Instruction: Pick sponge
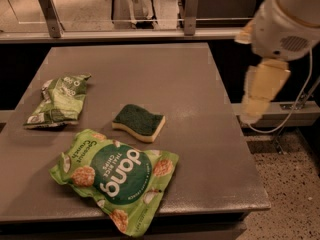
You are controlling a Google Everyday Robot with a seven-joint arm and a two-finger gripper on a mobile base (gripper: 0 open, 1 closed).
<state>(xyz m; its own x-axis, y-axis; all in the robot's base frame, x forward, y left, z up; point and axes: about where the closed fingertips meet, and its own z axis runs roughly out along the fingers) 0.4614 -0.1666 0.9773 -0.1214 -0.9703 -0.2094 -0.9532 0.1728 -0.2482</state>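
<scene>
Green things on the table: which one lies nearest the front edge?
The Dang chips bag, reaching that edge; the sponge and the crumpled smaller bag lie farther back. The gripper hangs beyond the table's right edge.

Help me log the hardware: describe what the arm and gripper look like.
The arm is a rounded white housing with a round vent grille. Below it hangs the gripper, pale cream-yellow and blocky, past the table edge. A thin pale cable loops beside it.
</scene>
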